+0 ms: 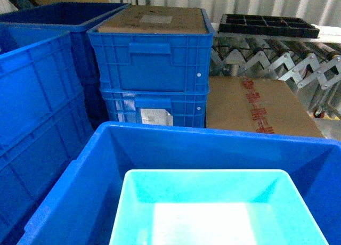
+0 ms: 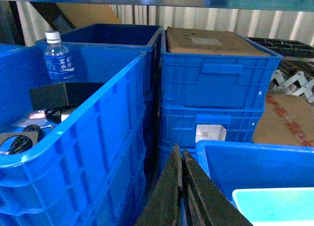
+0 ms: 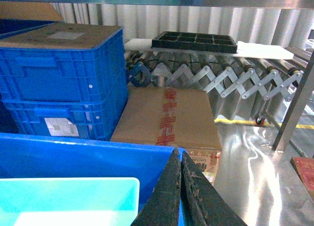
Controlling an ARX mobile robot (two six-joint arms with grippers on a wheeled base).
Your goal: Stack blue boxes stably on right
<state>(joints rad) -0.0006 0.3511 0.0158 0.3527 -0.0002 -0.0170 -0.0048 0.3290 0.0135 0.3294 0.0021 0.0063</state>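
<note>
Only part of the turquoise tub (image 1: 218, 202) showed; its near end was cut off at the head view's bottom edge, and it sat inside a large dark blue bin (image 1: 213, 144). Both the left end effector (image 2: 182, 186) and the right end effector (image 3: 180, 191) had their fingers pressed together, holding nothing. Behind stood two stacked ribbed crates (image 1: 152, 64), a taped cardboard carton (image 3: 169, 118), and a black tray (image 3: 194, 41) on a roller conveyor (image 3: 235, 81). A water bottle (image 2: 58, 56) stood in the left crate (image 2: 88, 137).

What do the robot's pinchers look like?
Each wrist camera shows two long, dark, near-black fingers tapering to a point, with rough, scuffed-looking surfaces. The left gripper and the right gripper look alike. No cables or markings show, and the arms themselves are out of view.
</note>
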